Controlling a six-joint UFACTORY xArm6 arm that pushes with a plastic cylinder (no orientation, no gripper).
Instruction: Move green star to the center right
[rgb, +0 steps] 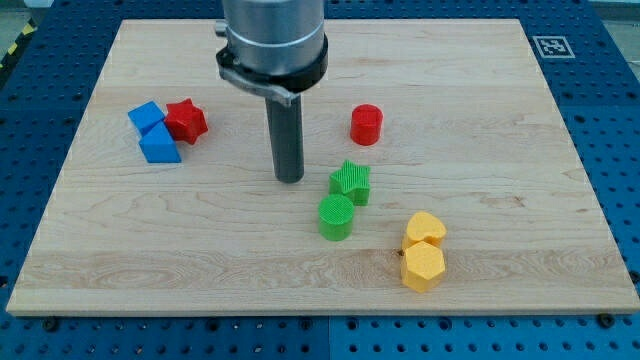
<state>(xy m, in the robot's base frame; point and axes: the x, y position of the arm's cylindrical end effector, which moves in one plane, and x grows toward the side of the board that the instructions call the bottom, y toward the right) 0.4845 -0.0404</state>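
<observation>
Green star (351, 182) is the landmark here: it lies near the board's middle, well short of the center right where you must send it. Your rod carries no claw, so nothing opens, closes or holds; my tip (290, 180) rests on the board just to the view's left of the star, apart from it, which looks like the right side for a rightward push. The green cylinder (336, 217) touches the star from the view's bottom-left and may drag along. The red cylinder (367, 124) stands above the star; two yellow blocks (423, 253) lie to its lower right, near the likely path.
</observation>
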